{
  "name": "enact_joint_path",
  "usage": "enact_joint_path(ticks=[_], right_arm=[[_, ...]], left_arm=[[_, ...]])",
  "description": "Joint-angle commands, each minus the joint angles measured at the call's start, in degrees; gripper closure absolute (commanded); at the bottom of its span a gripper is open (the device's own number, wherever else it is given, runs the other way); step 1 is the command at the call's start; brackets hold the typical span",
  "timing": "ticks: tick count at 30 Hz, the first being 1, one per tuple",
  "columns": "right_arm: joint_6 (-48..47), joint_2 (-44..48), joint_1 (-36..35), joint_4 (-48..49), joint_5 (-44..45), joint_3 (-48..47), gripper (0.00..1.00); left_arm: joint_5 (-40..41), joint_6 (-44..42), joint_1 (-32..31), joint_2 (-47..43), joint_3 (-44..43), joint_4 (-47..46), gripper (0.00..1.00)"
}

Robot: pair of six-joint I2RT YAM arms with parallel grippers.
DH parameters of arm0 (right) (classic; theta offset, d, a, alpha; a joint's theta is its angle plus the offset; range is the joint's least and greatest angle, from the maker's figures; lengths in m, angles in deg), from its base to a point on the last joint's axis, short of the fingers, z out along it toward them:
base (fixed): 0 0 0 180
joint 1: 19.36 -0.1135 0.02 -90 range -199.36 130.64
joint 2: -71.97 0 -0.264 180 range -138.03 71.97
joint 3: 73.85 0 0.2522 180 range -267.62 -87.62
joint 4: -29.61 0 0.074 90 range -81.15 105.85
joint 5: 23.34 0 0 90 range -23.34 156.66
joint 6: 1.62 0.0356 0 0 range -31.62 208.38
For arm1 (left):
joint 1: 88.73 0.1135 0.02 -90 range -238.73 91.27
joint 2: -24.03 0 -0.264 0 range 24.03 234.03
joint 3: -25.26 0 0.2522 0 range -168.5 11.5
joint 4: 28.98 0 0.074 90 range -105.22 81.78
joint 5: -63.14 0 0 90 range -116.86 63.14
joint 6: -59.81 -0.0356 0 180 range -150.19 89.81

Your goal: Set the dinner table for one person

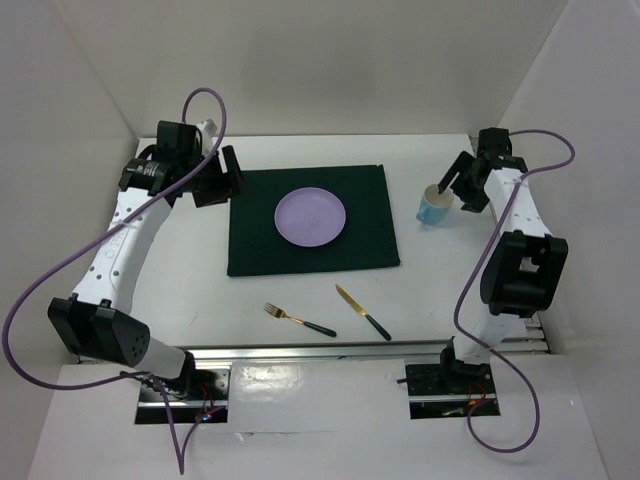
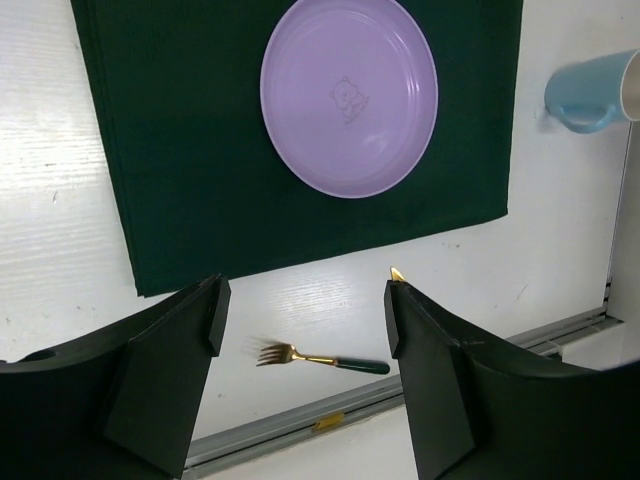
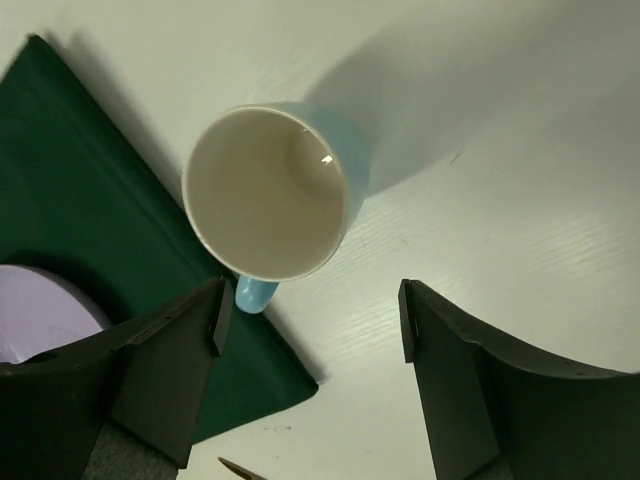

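Right gripper point(image 3: 310, 310): jaws apart, nothing held. Mug point(image 3: 265, 195) seen just beyond tips, on dinner table point(image 3: 520, 200) beneath. Mug could be tipped if rim is clipped by finger. Left gripper point(image 2: 305, 300): jaws apart, empty.

Left arm point(image 1: 118, 250): base at near edge of dinner table point(image 1: 200, 300), runs up along left edge, wrist turned inward by far-left corner. Left gripper point(image 1: 222, 181): jaws spread wide, nothing between (wrist view confirms clear gap). Right arm point(image 1: 522, 262): rises along right edge, forearm reaching toward far-right corner. Right gripper point(image 1: 458, 190): angled down, jaws wide apart, gripping nothing.
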Motion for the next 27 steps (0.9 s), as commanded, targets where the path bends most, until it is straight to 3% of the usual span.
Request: enact_joint_path(ticks=[1,7,9,10,11,14,15,17,18,21,27], right_arm=[[-1.41,-1.09,1.05,3.12,-2.83,-0.47,0.21],[-1.41,-6.10,1.05,5.32,-2.30,0.05,0.23],[-1.41,-7.16,1.05,6.11,-1.16,0.06,0.35],[-1.41,-7.17,1.05,6.81,-1.16,0.06,0.35],[-1.41,-7.86,1.05,7.34,-1.16,0.06,0.45],[-1.41,-8.92,1.05,7.87,-0.46,-0.81,0.58],[-1.41,-8.92,1.05,7.87,0.07,-0.82,0.68],[-1.41,-8.92,1.05,7.26,0.95,-2.13,0.74],[-1.41,-8.92,1.05,7.26,2.35,-2.14,0.85],[-1.94,-8.32,1.05,6.03,2.98,-3.55,1.00],[-4.39,-5.76,-2.18,4.54,2.36,-9.23,1.00]], left_arm=[[-0.49,-1.71,-0.84,-1.96,0.12,-2.87,0.19],[0.04,-1.10,-0.85,-1.44,0.12,-2.87,0.19],[0.03,-1.09,-0.85,-1.44,0.12,-2.87,0.19],[0.03,-1.09,-0.85,-1.44,0.12,-2.87,0.19],[0.03,-1.09,-0.85,-1.44,0.12,-2.87,0.19],[0.74,-1.09,-0.85,-1.44,0.65,-2.87,0.19],[0.74,-1.09,-0.85,-1.44,0.65,-2.26,0.19],[0.74,-1.09,-0.85,-1.44,-0.06,-2.25,0.19],[0.74,-1.09,-0.85,-1.44,-0.06,-2.25,0.19],[0.74,-1.09,-0.85,-1.44,-0.06,-2.25,0.19],[2.66,-1.09,-0.85,-1.44,-0.58,-1.38,0.19]])
